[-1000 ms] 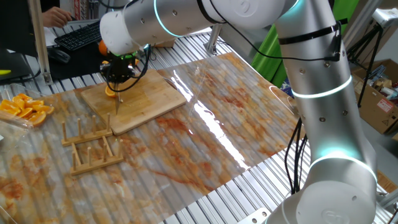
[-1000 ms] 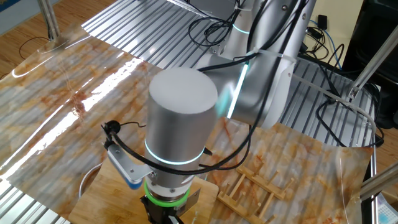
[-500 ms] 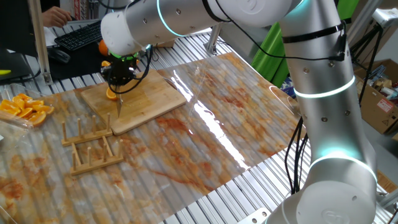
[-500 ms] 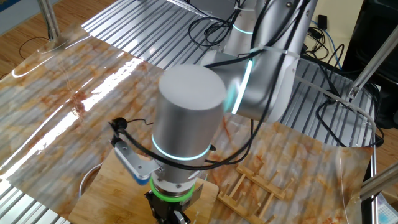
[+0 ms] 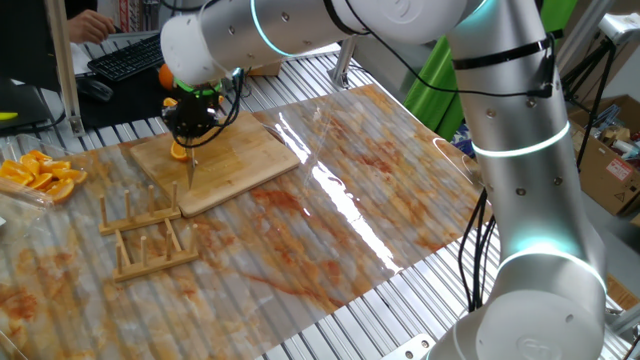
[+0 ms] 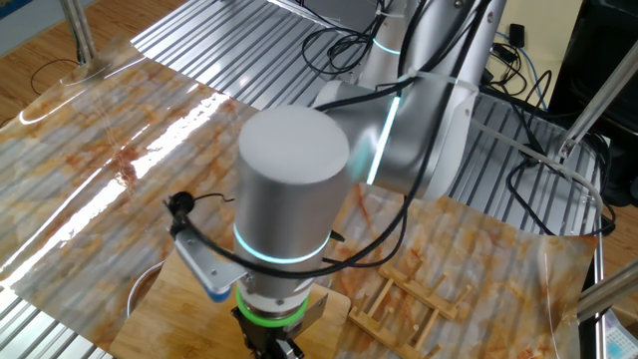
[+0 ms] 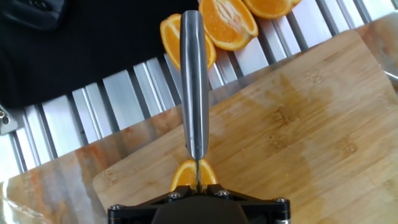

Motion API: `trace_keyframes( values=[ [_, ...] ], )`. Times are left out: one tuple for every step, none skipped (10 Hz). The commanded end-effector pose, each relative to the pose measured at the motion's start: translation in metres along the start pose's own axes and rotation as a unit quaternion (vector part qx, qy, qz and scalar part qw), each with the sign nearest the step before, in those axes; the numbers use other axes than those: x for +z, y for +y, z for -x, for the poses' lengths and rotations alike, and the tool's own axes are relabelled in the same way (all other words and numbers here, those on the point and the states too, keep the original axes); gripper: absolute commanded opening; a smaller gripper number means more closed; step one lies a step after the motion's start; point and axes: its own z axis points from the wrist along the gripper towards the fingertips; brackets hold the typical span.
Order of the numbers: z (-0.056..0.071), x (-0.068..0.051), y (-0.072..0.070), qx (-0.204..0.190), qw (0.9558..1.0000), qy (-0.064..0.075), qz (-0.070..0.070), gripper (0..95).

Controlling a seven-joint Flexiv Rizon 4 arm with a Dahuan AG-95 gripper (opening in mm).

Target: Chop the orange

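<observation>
A bamboo cutting board (image 5: 225,160) lies on the bench (image 5: 330,215). A wooden rack (image 5: 145,240) stands just beside the board. Orange slices (image 5: 40,175) are heaped well apart from the board.

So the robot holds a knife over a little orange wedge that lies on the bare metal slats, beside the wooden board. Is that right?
Not quite. The orange wedge lies on the bamboo board, not on the slats; the hand view shows it under the knife. Only the other cut orange pieces lie on the metal slats beyond the board. The rest holds: the gripper holds the knife over the wedge.
</observation>
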Motion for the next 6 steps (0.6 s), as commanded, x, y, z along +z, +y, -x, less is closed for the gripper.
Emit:
trace_keyframes(
  values=[
    [-0.0011, 0.0218, -0.0004, 0.002, 0.9999, 0.009, -0.005, 0.0],
    [-0.0011, 0.0218, -0.0004, 0.001, 0.9999, 0.01, -0.005, 0.0],
    [-0.0011, 0.0218, -0.0004, 0.0, 0.9999, 0.013, -0.006, 0.0],
    [-0.0011, 0.0218, -0.0004, 0.004, 0.9997, 0.022, -0.004, 0.0],
    [-0.0011, 0.0218, -0.0004, 0.001, 0.9997, 0.025, -0.005, 0.0],
    [-0.0011, 0.0218, -0.0004, 0.0, 0.9996, 0.027, -0.004, 0.0]
  ],
)
